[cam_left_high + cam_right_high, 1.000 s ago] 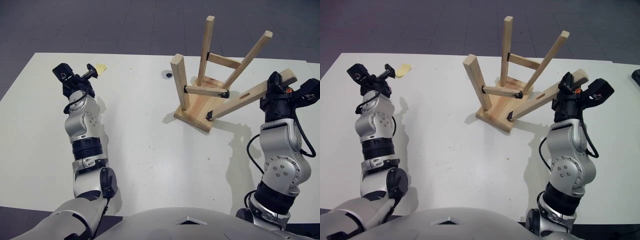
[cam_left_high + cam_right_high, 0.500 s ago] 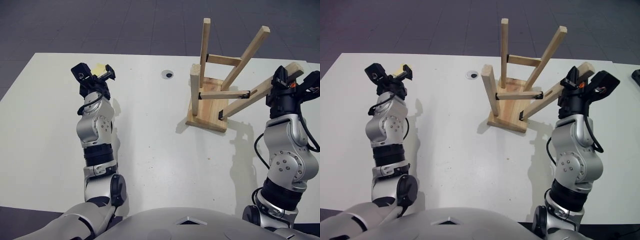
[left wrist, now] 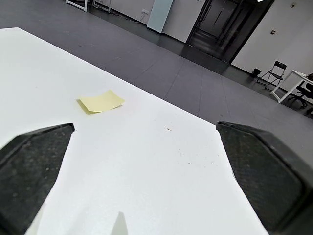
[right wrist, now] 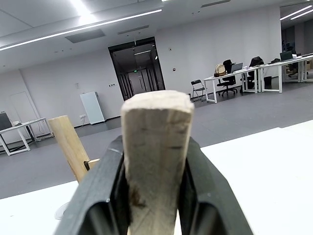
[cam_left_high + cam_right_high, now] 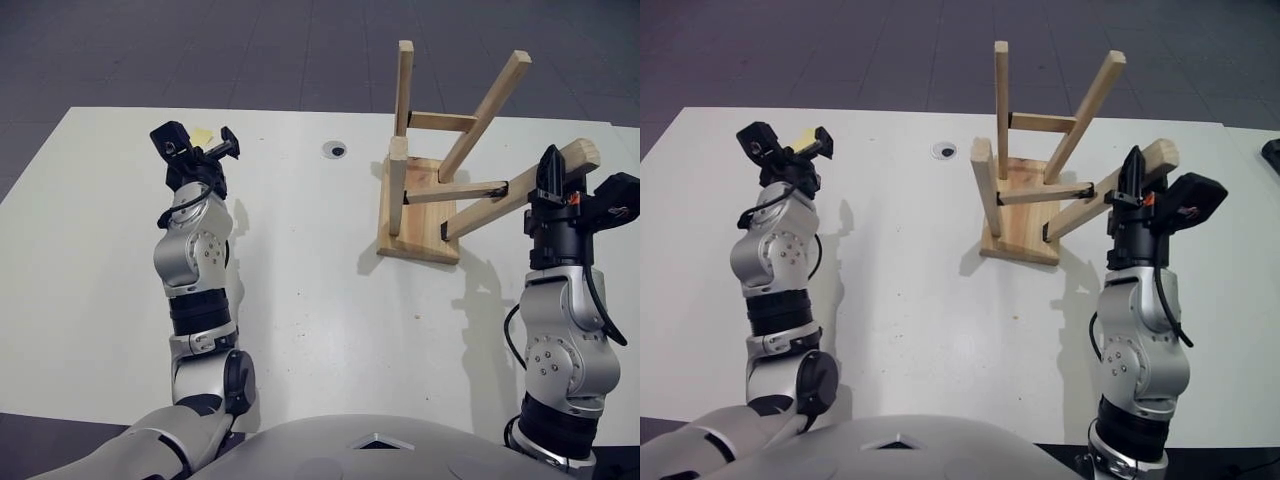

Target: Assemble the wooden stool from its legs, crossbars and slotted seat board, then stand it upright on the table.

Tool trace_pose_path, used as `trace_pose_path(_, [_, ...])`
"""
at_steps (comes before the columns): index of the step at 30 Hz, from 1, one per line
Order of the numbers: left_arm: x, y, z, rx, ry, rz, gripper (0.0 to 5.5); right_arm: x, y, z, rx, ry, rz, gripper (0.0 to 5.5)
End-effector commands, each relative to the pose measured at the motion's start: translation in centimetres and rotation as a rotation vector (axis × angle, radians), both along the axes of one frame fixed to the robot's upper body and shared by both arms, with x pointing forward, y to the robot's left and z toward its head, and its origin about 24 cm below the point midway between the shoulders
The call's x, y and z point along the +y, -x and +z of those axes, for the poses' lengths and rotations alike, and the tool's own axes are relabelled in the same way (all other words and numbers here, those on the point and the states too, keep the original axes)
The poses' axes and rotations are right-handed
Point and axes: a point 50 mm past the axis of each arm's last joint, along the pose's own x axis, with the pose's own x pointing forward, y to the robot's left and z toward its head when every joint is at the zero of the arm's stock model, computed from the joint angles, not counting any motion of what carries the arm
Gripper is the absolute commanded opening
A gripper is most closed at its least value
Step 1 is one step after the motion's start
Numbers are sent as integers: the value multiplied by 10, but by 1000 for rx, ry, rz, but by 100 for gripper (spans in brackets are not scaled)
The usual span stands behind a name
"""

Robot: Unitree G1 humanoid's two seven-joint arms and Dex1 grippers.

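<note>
Resting upside down and tipped on the table (image 5: 300,300), the stool (image 5: 418,212) is not yet fully assembled. The right gripper (image 5: 548,175) pinches its rightmost leg (image 5: 500,195). To flip it well, I think the grip must be firm and the rotation slow. Far left of the stool, the left gripper (image 3: 145,147) is spread, holding nothing.

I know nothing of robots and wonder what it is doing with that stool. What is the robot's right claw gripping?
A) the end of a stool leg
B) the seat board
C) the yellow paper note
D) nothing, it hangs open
A: the right claw is shut on the end of one stool leg, with its fingers pressed against both sides of the wood.
</note>
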Motion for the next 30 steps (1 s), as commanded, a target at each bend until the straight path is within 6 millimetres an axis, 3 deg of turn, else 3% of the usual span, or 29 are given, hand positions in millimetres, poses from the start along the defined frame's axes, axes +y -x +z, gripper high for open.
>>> trace_pose_path(1, [-11, -1, 11, -32, -3, -64, 540, 2, 7, -50, 273, 38, 18, 101])
trace_pose_path(8, [-28, 0, 32, -105, -10, -169, 540, 3, 7, -53, 279, 59, 22, 101])
trace_pose_path(13, [-51, 6, 67, -257, -97, -306, 540, 1, 4, -53, 280, 24, 4, 101])
trace_pose_path(16, [-83, 20, 109, -467, -137, -506, 540, 0, 4, -54, 285, 9, -1, 101])
trace_pose_path(19, [-119, 32, 129, -549, -201, -705, 540, 1, 3, -55, 285, -4, 6, 101])
trace_pose_path(24, [-161, 31, 108, -447, -438, -859, 540, 2, 1, -57, 287, -4, 16, 101])
trace_pose_path(30, [-169, 33, 89, -362, -490, -941, 540, 5, -1, -59, 291, 20, 45, 101])
